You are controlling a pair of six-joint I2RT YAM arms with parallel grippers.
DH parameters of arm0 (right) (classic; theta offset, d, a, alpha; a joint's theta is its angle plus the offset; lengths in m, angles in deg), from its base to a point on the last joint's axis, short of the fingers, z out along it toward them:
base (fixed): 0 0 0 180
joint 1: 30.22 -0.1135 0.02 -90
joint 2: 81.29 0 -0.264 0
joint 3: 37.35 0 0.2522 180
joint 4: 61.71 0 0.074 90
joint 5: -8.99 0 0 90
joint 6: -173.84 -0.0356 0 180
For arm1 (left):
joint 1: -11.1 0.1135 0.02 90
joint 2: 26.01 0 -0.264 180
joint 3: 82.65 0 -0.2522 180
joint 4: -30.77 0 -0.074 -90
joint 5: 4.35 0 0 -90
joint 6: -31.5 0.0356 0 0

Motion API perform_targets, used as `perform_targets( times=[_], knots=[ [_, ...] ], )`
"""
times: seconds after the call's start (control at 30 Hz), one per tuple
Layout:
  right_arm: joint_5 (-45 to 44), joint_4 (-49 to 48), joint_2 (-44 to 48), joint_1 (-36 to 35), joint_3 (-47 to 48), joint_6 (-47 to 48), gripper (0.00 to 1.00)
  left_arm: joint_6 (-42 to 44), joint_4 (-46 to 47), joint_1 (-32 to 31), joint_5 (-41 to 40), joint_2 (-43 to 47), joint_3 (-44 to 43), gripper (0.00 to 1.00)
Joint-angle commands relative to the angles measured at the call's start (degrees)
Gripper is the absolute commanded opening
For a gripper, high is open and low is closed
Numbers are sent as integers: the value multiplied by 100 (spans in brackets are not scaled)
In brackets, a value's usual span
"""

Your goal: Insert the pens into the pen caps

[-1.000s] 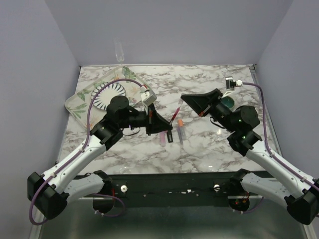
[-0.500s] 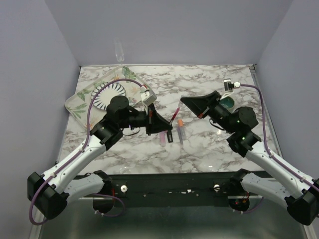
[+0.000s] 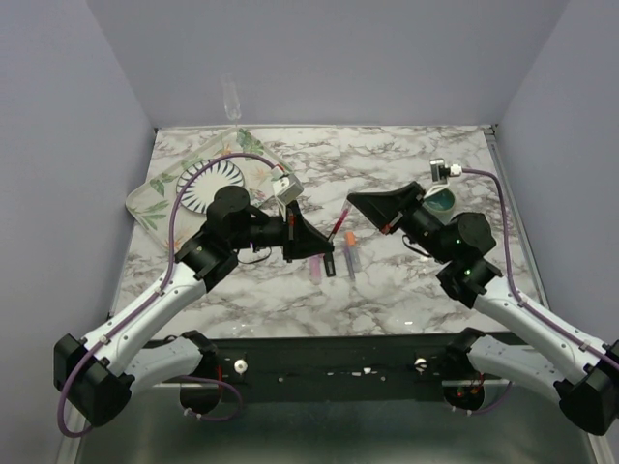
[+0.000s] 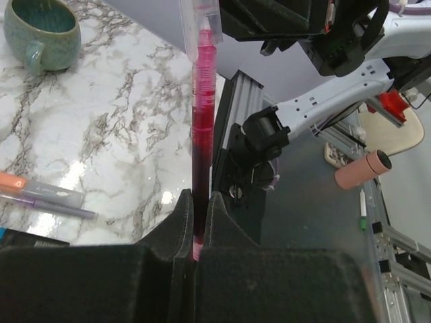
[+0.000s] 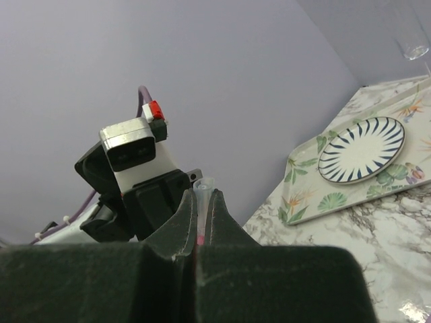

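Observation:
My left gripper is shut on the lower end of a thin red pen, which slants up toward the right arm. My right gripper is shut on a clear pen cap. In the left wrist view the pen's tip sits inside that cap. On the marble below lie a pink-purple marker, a black marker and a pale grey marker with an orange end. No other caps can be made out.
A teal-green mug stands behind the right arm. A leaf-patterned tray with a striped plate fills the far left corner. A clear glass stands at the back wall.
The right gripper with the clear cap has shifted slightly left and down toward the red pen's tip. The left arm and the markers on the table have not moved.

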Motion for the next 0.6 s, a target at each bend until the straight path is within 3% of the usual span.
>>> perform_targets(
  times=[0.0,0.57],
  knots=[
    [-327,-91,-64,-331,-127,281,1,-373,488,133,-122,95,119,0],
    [-1154,129,-38,-955,-329,1222,1,-1174,1474,370,-87,139,383,0]
  ],
)
